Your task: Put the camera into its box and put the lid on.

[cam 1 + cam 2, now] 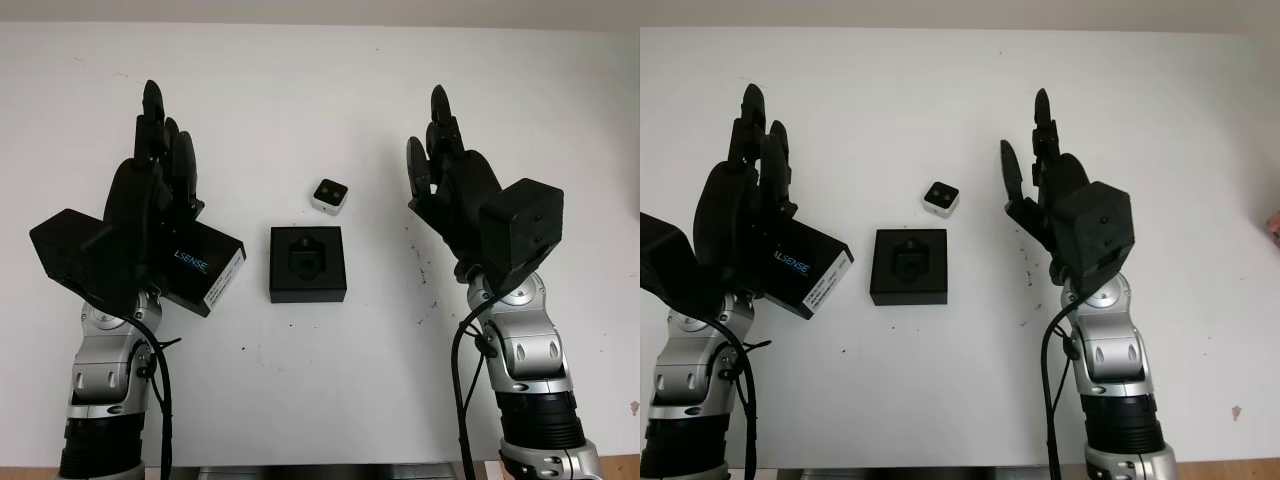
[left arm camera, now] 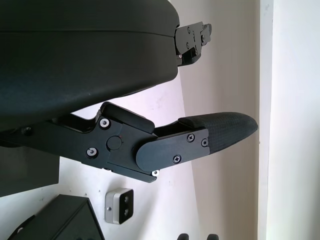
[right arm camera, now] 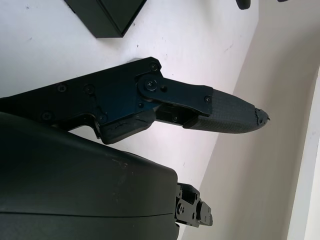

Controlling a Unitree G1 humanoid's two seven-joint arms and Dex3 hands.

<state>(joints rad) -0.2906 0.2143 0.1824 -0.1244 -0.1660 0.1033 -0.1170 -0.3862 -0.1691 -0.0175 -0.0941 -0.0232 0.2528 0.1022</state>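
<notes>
While both hands hover above the white surface (image 1: 320, 90) holding nothing, the open black box (image 1: 308, 264) between them serves as the landmark. To the box's left, the left hand (image 1: 155, 175) is raised, open, its fingers pointing away from the robot. To the box's right, well apart from it, the right hand (image 1: 445, 165) is likewise open and raised. Just left of the box, partly under the left arm, lies the black lid (image 1: 205, 265) with a white label. Just beyond the box's far right corner sits the small white camera (image 1: 329, 196), not touching it. The box's moulded recess is unfilled.
</notes>
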